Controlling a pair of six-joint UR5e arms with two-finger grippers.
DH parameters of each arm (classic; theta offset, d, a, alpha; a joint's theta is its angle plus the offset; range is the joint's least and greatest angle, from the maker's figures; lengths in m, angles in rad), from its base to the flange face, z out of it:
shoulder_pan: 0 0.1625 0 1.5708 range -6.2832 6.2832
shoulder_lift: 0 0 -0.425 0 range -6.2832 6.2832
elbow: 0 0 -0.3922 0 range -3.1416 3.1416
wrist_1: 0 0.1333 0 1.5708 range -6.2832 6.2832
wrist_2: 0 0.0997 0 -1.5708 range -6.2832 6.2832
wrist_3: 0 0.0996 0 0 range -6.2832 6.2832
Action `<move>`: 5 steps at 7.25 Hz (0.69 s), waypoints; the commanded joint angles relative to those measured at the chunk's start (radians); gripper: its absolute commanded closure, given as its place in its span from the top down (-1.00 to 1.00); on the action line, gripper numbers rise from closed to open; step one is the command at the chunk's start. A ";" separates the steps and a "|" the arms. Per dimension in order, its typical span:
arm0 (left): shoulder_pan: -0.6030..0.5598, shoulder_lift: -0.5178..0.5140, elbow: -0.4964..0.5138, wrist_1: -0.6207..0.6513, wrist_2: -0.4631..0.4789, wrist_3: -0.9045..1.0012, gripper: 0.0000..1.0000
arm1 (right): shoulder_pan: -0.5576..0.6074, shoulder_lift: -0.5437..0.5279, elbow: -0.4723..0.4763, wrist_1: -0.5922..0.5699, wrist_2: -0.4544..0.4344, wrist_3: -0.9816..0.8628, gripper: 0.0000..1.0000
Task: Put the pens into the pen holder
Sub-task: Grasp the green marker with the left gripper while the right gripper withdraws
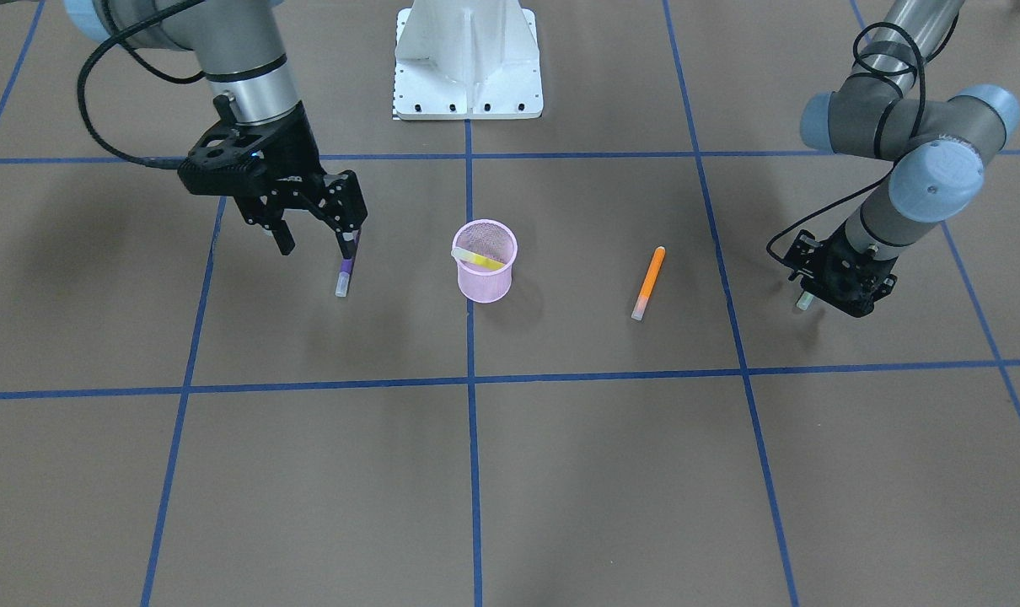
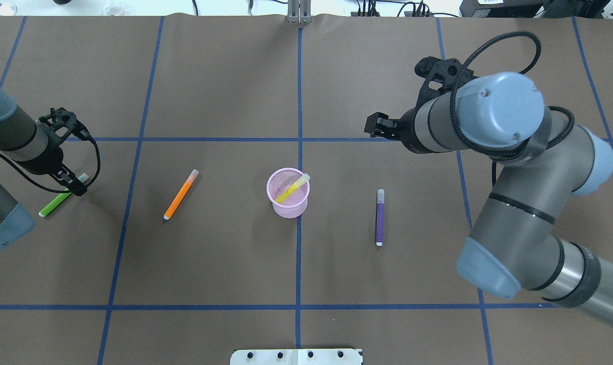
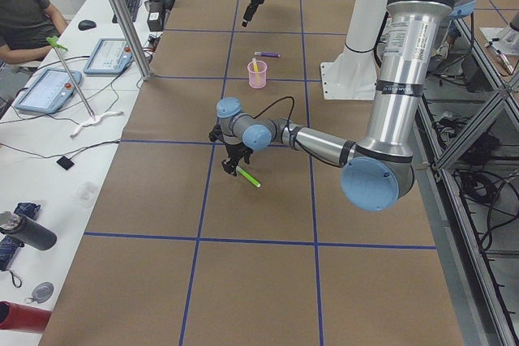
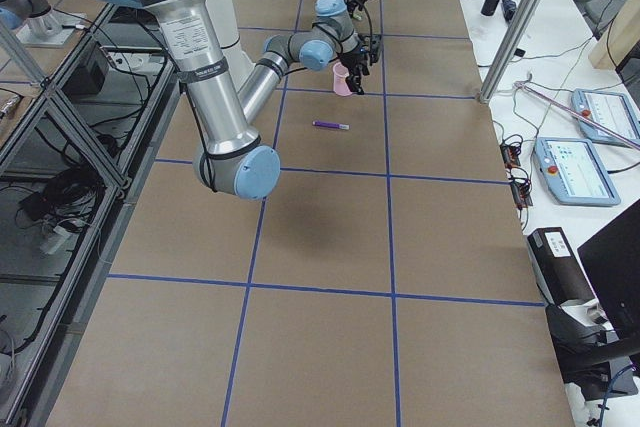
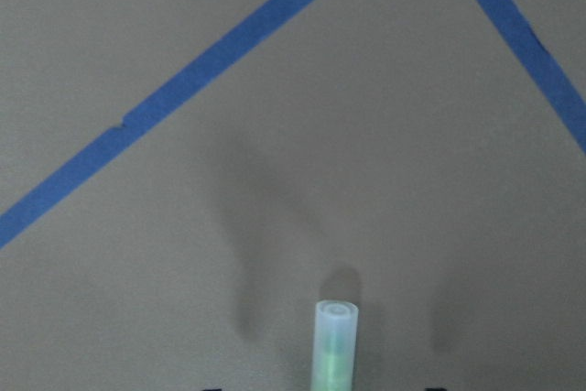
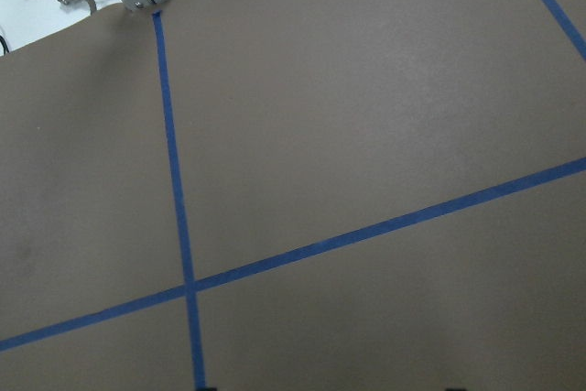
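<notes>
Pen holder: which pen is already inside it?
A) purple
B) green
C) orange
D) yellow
D: the yellow pen leans inside the pen holder; the purple pen and orange pen lie on the table, and the green pen is at the left gripper.

pink pen holder (image 2: 288,207), orange pen (image 2: 181,194), purple pen (image 2: 379,219)

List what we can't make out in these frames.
- The purple pen's upper end: in the front-facing view it sits behind one of the right gripper's fingers.
- The yellow pen's lower end: lost in the pen holder's mesh in the overhead and front-facing views.
</notes>
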 commanded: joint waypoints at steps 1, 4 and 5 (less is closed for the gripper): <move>0.015 -0.003 0.015 0.002 -0.001 0.000 0.30 | 0.101 -0.044 -0.003 0.001 0.152 -0.093 0.71; 0.012 -0.001 0.024 0.003 -0.001 0.053 -0.66 | 0.103 -0.045 -0.006 0.001 0.152 -0.093 0.71; 0.014 -0.004 0.023 0.006 -0.007 0.055 -1.00 | 0.103 -0.044 -0.004 0.001 0.152 -0.093 0.71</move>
